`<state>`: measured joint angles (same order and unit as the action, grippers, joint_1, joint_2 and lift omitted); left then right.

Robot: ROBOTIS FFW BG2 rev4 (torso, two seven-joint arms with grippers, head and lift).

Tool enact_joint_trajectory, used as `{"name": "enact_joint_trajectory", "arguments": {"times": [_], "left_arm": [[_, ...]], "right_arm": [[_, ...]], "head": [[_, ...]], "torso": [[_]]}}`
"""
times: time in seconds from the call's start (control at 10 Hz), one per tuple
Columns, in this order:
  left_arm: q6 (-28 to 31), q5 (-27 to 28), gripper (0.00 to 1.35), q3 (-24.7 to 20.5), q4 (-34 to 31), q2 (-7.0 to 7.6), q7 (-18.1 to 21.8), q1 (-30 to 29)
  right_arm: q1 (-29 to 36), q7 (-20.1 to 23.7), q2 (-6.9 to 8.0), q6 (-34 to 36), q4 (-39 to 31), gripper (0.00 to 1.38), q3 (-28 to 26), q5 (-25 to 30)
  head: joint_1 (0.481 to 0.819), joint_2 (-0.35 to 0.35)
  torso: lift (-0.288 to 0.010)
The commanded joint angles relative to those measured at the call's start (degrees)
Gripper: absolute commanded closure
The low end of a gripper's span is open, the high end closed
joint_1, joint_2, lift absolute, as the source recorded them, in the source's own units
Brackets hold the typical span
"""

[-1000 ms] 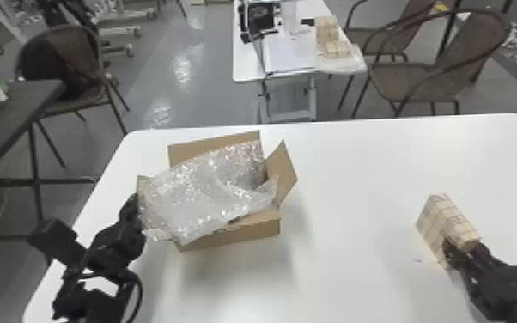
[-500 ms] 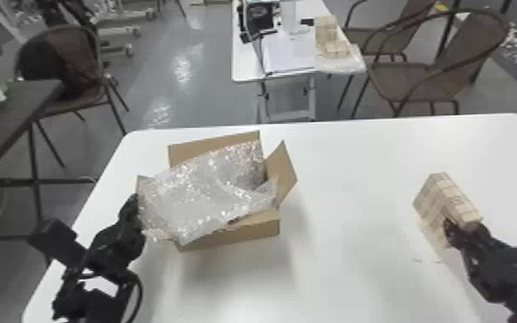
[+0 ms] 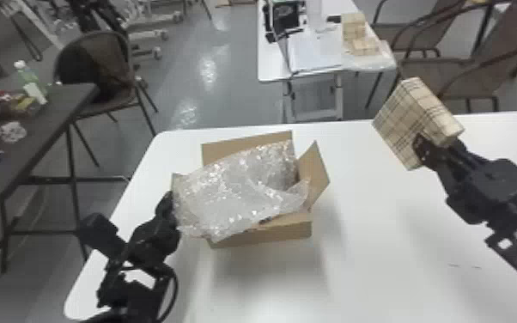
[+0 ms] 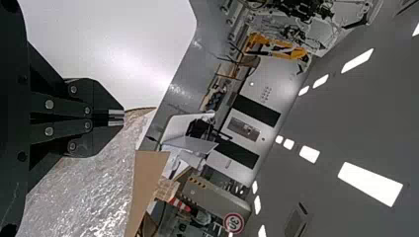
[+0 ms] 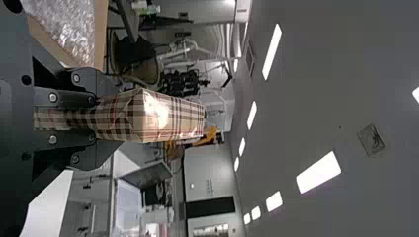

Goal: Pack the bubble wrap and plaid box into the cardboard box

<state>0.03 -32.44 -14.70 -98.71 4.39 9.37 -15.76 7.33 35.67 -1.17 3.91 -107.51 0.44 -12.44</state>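
The plaid box (image 3: pixel 405 112) is held between the fingers of the right gripper (image 3: pixel 431 148), tilted and raised above the desk (image 3: pixel 382 266), well apart from the cardboard box (image 3: pixel 266 235). The cardboard box is set open near the desk's far left corner, with the bubble wrap (image 3: pixel 232 193) spread across its opening and draped over its near left part. The left gripper (image 3: pixel 170 208) is placed at the wrap's left end, its fingers narrowly spaced; whether the wrap is pinched cannot be told.

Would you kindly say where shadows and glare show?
Head view: soft shadow on the table beside the cardboard box, glints on the bubble wrap; left wrist view: bright sheen on the table; right wrist view: strong glare on the plaid box.
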Motion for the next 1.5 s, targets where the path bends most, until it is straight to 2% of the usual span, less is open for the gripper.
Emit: {"name": "enact_joint_trajectory", "arguments": {"times": [0.0,0.3,0.4,0.8,1.1,1.2,1.4], "left_arm": [[-0.03,0.0,1.21,0.46,0.45,0.0,0.03,0.56],[-0.03,0.0,1.21,1.08,0.89,0.18,0.12,1.26],[0.05,0.0,1.21,1.34,1.15,0.18,0.12,1.53],[0.23,0.18,1.21,3.1,1.68,0.18,0.12,2.84],[0.14,-0.08,1.21,4.15,1.77,0.27,0.03,3.46],[0.05,-0.17,1.21,4.42,1.77,0.27,0.12,3.63],[0.05,-0.96,1.21,4.59,1.77,0.27,0.12,3.63]], "right_arm": [[-4.95,3.35,-1.46,5.76,0.2,1.08,2.81,-3.82],[-12.25,11.88,-1.64,14.02,6.88,1.08,7.91,-12.69],[-14.09,13.46,-1.55,15.95,8.73,1.08,9.23,-14.01],[-20.51,18.73,-0.94,25.01,16.64,1.08,13.89,-16.39],[-22.62,20.23,-0.23,26.5,19.71,1.06,14.76,-11.9],[-22.97,20.23,-0.14,26.5,20.77,0.92,15.03,-11.73],[-23.32,20.23,0.03,26.5,21.56,0.4,15.73,-10.94]], "head": [[0.695,0.284],[0.689,0.344],[0.686,0.35],[0.685,0.35],[0.695,0.35],[0.695,0.35],[0.695,0.35]], "torso": [[-0.119],[-0.119],[-0.119],[-0.119],[-0.119],[-0.119],[-0.119]]}}
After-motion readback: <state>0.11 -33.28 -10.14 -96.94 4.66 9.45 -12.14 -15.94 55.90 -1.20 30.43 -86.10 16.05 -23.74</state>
